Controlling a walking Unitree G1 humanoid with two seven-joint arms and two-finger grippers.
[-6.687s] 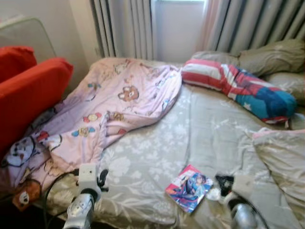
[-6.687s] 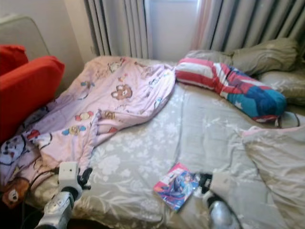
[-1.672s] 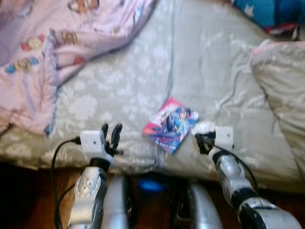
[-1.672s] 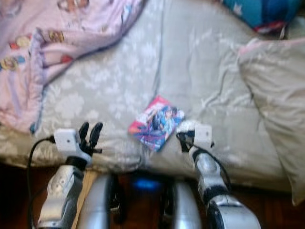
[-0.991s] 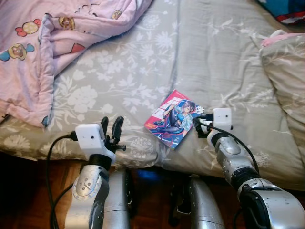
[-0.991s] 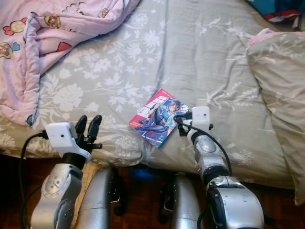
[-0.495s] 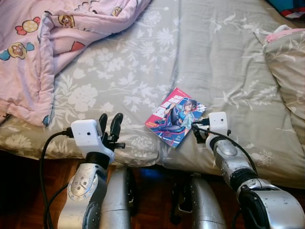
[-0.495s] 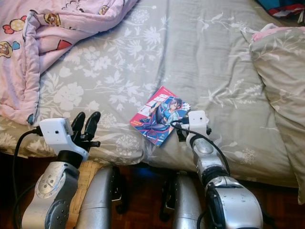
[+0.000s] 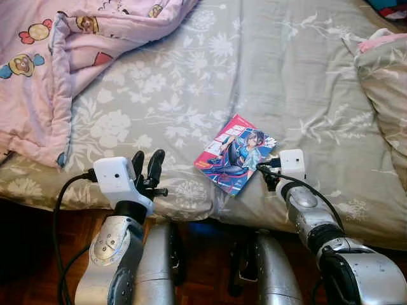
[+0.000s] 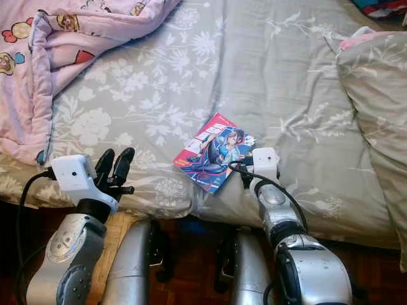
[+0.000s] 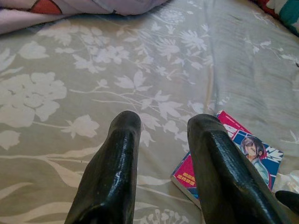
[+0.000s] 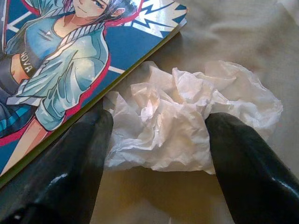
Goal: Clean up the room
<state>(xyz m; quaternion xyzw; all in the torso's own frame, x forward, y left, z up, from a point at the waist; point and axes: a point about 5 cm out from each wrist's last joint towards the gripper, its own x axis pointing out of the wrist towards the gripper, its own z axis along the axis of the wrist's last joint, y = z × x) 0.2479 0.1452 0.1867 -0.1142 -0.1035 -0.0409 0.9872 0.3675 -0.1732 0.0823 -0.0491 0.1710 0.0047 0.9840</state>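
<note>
A crumpled white tissue (image 12: pixel 187 126) lies on the grey flowered bedsheet (image 9: pixel 191 95), touching the corner of a colourful comic book (image 9: pixel 235 152). My right gripper (image 12: pixel 159 119) is down at the sheet and open. Its two black fingers (image 12: pixel 70 154) stand on either side of the tissue. In the eye views that gripper (image 9: pixel 266 171) sits at the book's right corner, near the bed's front edge. My left gripper (image 9: pixel 147 164) hovers open over the sheet to the left of the book (image 11: pixel 229 149), holding nothing.
A pink cartoon blanket (image 9: pixel 57 57) is heaped at the back left of the bed. A grey blanket (image 9: pixel 388 82) lies at the right. The mattress edge runs just in front of my silver legs (image 9: pixel 159 267), with dark wooden floor (image 9: pixel 32 254) below.
The head view has dropped from the whole bed to its near edge. Over the last second the right gripper settled beside the book's corner; the left arm hardly moved.
</note>
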